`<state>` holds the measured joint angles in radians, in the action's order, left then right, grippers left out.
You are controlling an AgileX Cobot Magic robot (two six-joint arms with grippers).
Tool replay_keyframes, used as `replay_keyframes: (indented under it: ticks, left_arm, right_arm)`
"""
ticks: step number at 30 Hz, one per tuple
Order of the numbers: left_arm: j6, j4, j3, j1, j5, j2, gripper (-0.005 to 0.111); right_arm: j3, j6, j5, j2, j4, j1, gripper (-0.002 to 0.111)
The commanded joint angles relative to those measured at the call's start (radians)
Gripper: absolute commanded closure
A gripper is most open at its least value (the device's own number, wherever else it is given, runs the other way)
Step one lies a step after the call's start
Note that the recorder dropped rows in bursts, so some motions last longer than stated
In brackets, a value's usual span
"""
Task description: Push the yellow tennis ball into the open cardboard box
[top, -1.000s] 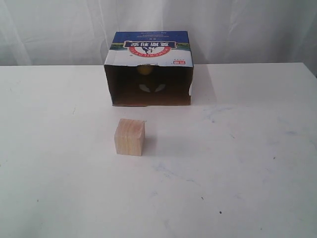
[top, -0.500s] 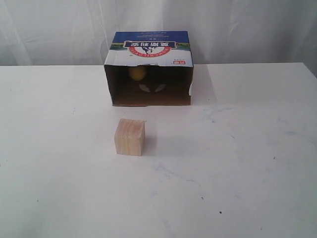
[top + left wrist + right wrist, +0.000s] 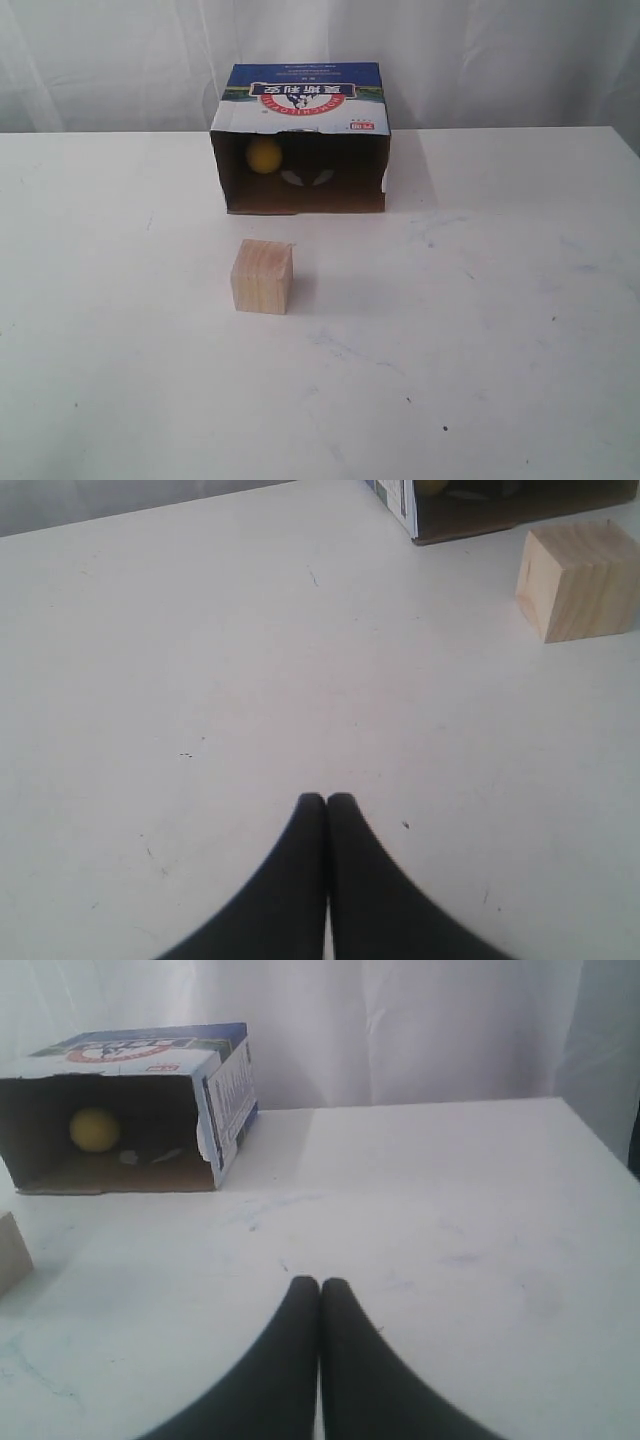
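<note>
The yellow tennis ball (image 3: 264, 155) lies inside the open cardboard box (image 3: 300, 95), in the left part of its dark interior; the right wrist view shows the ball (image 3: 95, 1130) in the box (image 3: 225, 1090) too. Only a corner of the box (image 3: 400, 500) reaches the left wrist view. My left gripper (image 3: 326, 800) is shut and empty over bare table, well away from the box. My right gripper (image 3: 320, 1283) is shut and empty too, above the table off to the box's right. Neither arm appears in the exterior view.
A pale wooden cube (image 3: 262, 276) stands on the white table (image 3: 500, 300) in front of the box's opening; it also shows as the cube (image 3: 578, 580) in the left wrist view. A white curtain hangs behind the table.
The ball has moved inside the box, from high near the middle of the opening down and to the left. The cube, box and arms have not moved.
</note>
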<state>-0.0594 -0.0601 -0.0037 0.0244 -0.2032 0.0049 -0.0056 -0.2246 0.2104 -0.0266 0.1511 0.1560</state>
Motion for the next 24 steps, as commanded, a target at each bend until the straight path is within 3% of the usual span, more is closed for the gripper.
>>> replay_keyframes:
  ticks: [1, 24]
  left_arm:
    - [0.007, -0.003, 0.004, -0.003, 0.000, -0.005, 0.107]
    - [0.007, -0.003, 0.004, -0.003, 0.000, -0.005, 0.107]
  right_arm:
    - [0.006, 0.129, -0.024, 0.006, -0.001, -0.007, 0.108]
    - [0.006, 0.179, 0.003, 0.006, -0.001, -0.007, 0.108]
